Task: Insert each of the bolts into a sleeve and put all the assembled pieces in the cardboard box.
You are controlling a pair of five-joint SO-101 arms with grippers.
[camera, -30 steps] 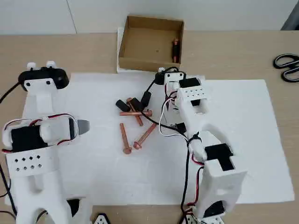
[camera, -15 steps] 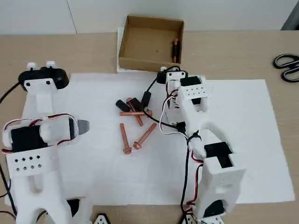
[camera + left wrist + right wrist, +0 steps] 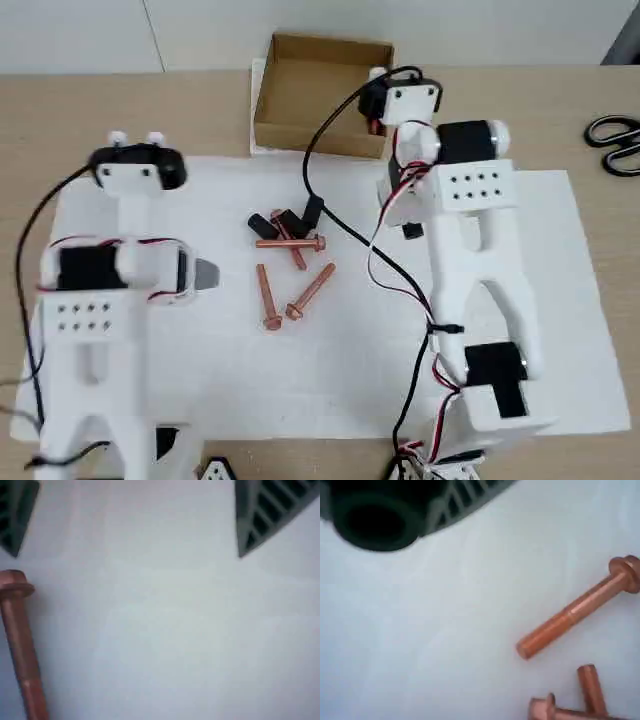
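Observation:
Several copper bolts (image 3: 290, 270) lie loose on the white sheet, with three black sleeves (image 3: 275, 223) just beyond them. My left gripper (image 3: 205, 272) hangs open to the left of the bolts; its wrist view shows the gripper (image 3: 129, 552) with fingers wide apart above bare sheet and one bolt (image 3: 17, 645) off to the side. My right gripper (image 3: 412, 231) is to the right of the pile, and the right wrist view shows that gripper (image 3: 395, 515) shut on a black sleeve (image 3: 375, 522) above the sheet, with a bolt (image 3: 575, 610) lying apart from it.
The cardboard box (image 3: 320, 45) stands at the back, past the sheet's far edge; the right arm's camera (image 3: 400, 100) overlaps its right wall. Black scissors (image 3: 615, 140) lie at the far right. A black cable (image 3: 330, 215) runs across the sheet beside the bolts.
The right arm has stretched up and away, its wrist camera shifting from the sheet's far edge to over the box's right wall. The left arm has shifted right, toward the bolts.

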